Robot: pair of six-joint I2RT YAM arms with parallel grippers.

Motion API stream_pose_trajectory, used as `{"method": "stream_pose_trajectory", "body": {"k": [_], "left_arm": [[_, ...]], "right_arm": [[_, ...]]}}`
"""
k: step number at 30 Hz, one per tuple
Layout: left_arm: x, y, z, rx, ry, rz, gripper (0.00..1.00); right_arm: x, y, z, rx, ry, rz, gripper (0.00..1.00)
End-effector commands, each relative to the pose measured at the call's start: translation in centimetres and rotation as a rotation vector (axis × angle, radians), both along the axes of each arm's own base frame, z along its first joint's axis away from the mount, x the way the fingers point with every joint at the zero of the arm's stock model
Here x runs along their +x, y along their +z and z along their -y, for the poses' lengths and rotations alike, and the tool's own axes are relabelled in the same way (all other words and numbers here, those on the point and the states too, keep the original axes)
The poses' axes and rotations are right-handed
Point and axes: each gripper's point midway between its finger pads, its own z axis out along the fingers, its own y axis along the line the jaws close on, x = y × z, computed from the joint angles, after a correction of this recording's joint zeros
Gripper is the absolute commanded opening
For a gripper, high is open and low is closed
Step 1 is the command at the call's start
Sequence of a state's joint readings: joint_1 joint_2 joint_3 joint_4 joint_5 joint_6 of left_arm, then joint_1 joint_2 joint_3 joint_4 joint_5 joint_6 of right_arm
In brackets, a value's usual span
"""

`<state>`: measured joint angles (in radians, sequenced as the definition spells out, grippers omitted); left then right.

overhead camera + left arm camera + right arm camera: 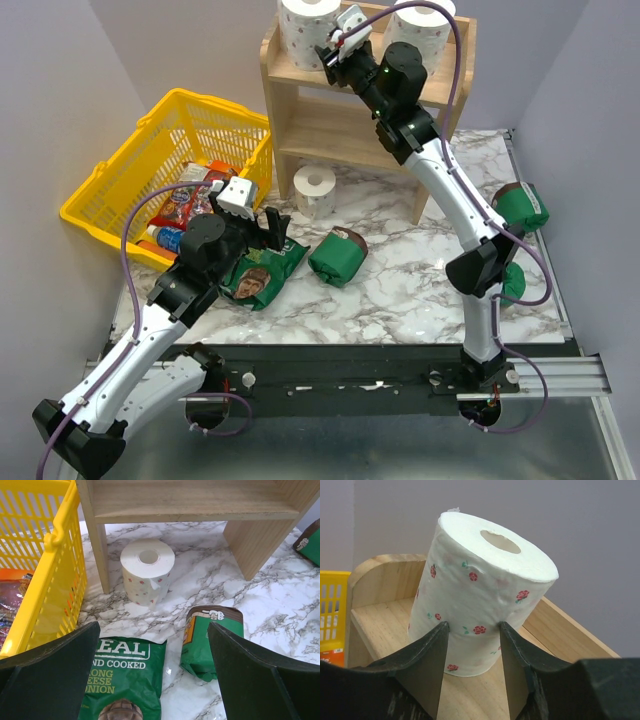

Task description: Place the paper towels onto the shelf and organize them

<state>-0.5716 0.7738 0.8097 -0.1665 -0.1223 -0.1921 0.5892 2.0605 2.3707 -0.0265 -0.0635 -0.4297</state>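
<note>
The wooden shelf (330, 130) stands at the back of the table. Two paper towel rolls stand on its top tier, one on the left (306, 25) and one on the right (425, 30). My right gripper (333, 52) is half closed, and its tips are just at the near side of the left roll (485, 580), which rests on the top board (380, 620). The third roll (316, 190) stands on the table beside the shelf's left leg, and also shows in the left wrist view (147, 570). My left gripper (272, 222) is open and empty, hovering in front of that roll.
A yellow basket (170, 120) with snack packets sits at the left, close to the shelf (190, 500). A green crisp bag (125, 675) and a dark green package (210, 640) lie under my left gripper (153, 625). Two more green packages (522, 207) lie at the right edge.
</note>
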Motion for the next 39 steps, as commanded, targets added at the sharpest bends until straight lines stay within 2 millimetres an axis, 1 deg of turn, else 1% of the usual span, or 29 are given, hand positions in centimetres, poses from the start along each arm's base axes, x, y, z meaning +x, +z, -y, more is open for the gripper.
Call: {"method": "stream_pose_trajectory", "body": {"k": [1, 4, 6, 7, 8, 13, 16, 17, 19, 21, 22, 28, 31, 33, 36, 37, 38, 39], "left_arm": [[-0.1, 1.1, 0.0, -0.003, -0.004, 0.019, 0.99], [-0.1, 1.2, -0.1, -0.003, -0.001, 0.022, 0.99], [-0.1, 1.1, 0.0, -0.003, -0.003, 0.019, 0.99], [-0.1, 1.2, -0.1, -0.002, -0.001, 0.021, 0.99], [-0.1, 1.1, -0.1, -0.001, -0.001, 0.020, 0.99], [0.0, 1.1, -0.1, 0.001, 0.003, 0.020, 0.99], [0.0, 1.0, -0.1, 0.002, 0.003, 0.018, 0.99], [0.0, 0.9, -0.1, 0.004, 0.003, 0.016, 0.99], [0.1, 0.9, -0.1, 0.004, 0.003, 0.016, 0.99], [0.1, 0.9, 0.0, 0.005, 0.000, 0.013, 0.99], [0.1, 0.9, 0.0, 0.005, 0.000, 0.013, 0.99], [0.1, 0.7, 0.2, 0.004, -0.007, 0.007, 0.99], [0.1, 0.8, 0.2, 0.005, -0.006, 0.009, 0.99], [0.1, 0.7, 0.2, 0.006, -0.006, 0.007, 0.99], [0.1, 0.7, 0.2, 0.007, -0.006, 0.009, 0.99], [0.1, 0.6, 0.2, 0.008, -0.008, 0.006, 0.99], [0.1, 0.6, 0.2, 0.007, -0.006, 0.005, 0.99], [0.2, 0.6, 0.1, 0.011, 0.000, 0.007, 0.99]], "right_arm": [[1.4, -1.3, 0.7, 0.012, -0.079, -0.032, 0.55], [0.9, -0.8, 1.5, 0.019, -0.095, -0.029, 0.55], [0.9, -1.0, 2.2, 0.016, -0.125, -0.036, 0.55], [0.7, -0.3, 2.7, 0.034, -0.141, -0.019, 0.55], [0.6, -0.3, 3.5, 0.042, -0.165, -0.022, 0.55], [0.1, 0.7, 5.5, 0.088, -0.193, -0.020, 0.57], [0.2, 1.1, 7.0, 0.114, -0.251, -0.027, 0.57], [0.4, 1.1, 8.1, 0.133, -0.313, -0.036, 0.57], [0.4, 1.4, 9.6, 0.149, -0.377, -0.040, 0.56], [0.6, 1.0, 12.0, 0.164, -0.499, -0.055, 0.56], [0.7, 0.8, 12.9, 0.166, -0.541, -0.061, 0.56], [-0.1, 0.6, 15.9, 0.185, -0.641, -0.078, 0.55], [-0.3, 0.4, 16.4, 0.181, -0.650, -0.082, 0.55], [-0.7, 0.7, 16.5, 0.182, -0.647, -0.080, 0.55], [-1.4, 1.1, 15.2, 0.182, -0.547, -0.076, 0.55], [-1.9, 1.3, 13.3, 0.153, -0.431, -0.073, 0.55], [-2.3, 1.3, 12.3, 0.132, -0.368, -0.074, 0.55], [-3.3, 1.8, 11.6, 0.118, -0.307, -0.069, 0.55]]}}
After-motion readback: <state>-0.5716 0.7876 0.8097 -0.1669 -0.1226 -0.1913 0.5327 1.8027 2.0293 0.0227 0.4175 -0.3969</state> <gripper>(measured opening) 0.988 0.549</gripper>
